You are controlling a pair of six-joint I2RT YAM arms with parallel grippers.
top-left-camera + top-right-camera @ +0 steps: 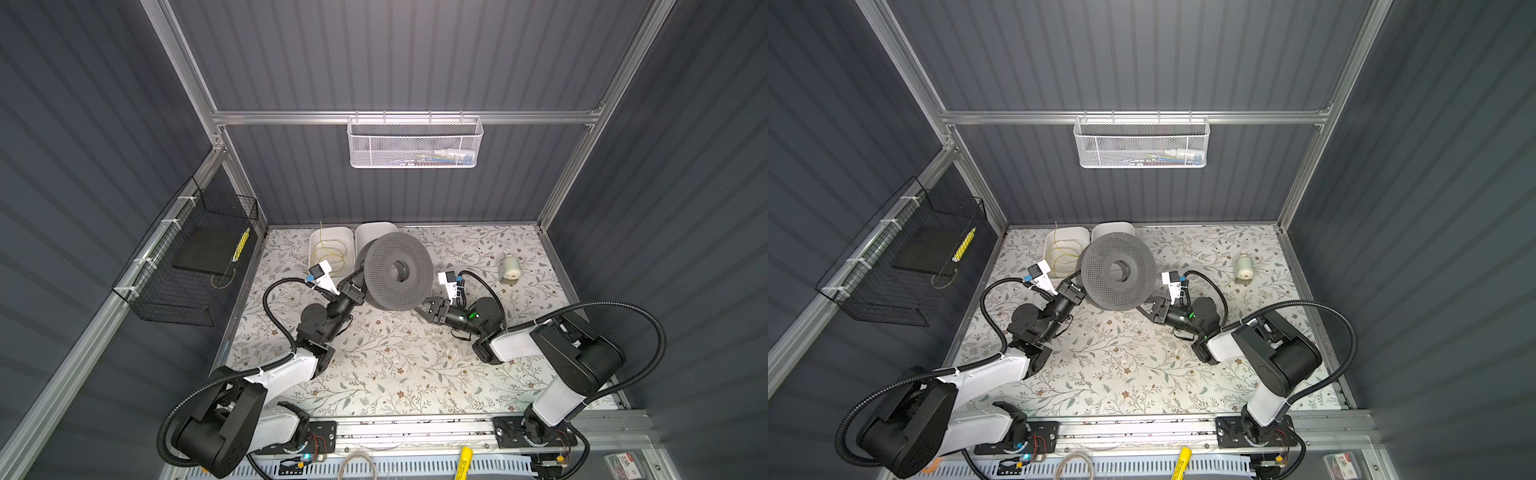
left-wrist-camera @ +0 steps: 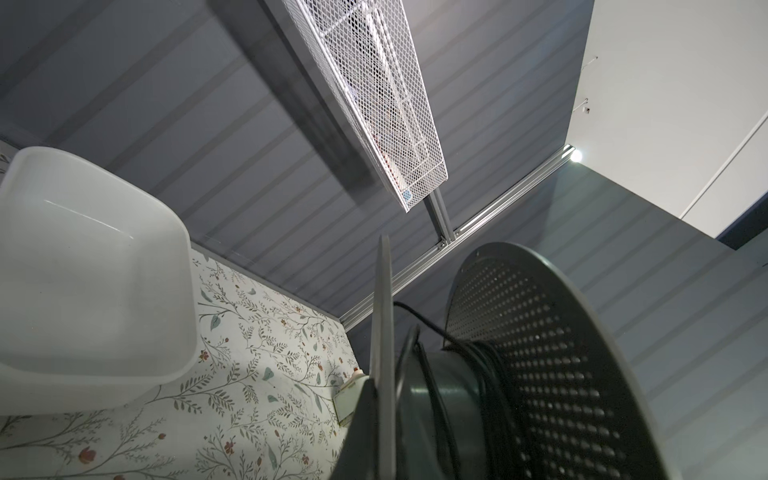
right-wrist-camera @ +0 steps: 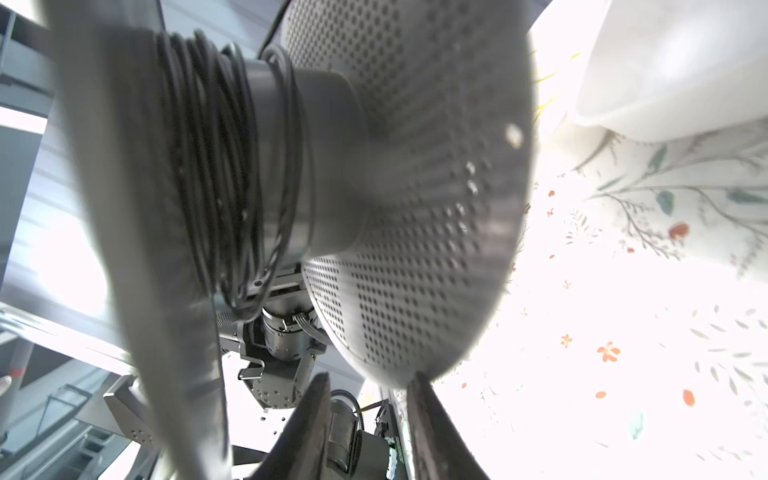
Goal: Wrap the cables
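A grey spool point(image 1: 399, 270) point(image 1: 1119, 270) with perforated flanges hangs above the table between both arms. The cables point(image 3: 208, 166) are a thin black cord wound in several turns round its hub, also seen in the left wrist view point(image 2: 490, 374). My left gripper point(image 1: 357, 291) point(image 1: 1077, 291) point(image 2: 380, 399) is shut on the edge of one flange. My right gripper point(image 1: 424, 309) point(image 1: 1144, 309) point(image 3: 370, 380) is at the spool's lower right rim with its jaws apart. The other flange's rim sits just above the gap, close to one finger point(image 3: 419, 399).
Two white tubs point(image 1: 332, 239) point(image 1: 376, 232) stand behind the spool, one holding a yellow wire coil point(image 1: 330, 253). A small white bottle point(image 1: 510, 269) stands at the right. A black wire basket point(image 1: 187, 266) hangs on the left wall, a white mesh basket point(image 1: 415, 143) on the back wall.
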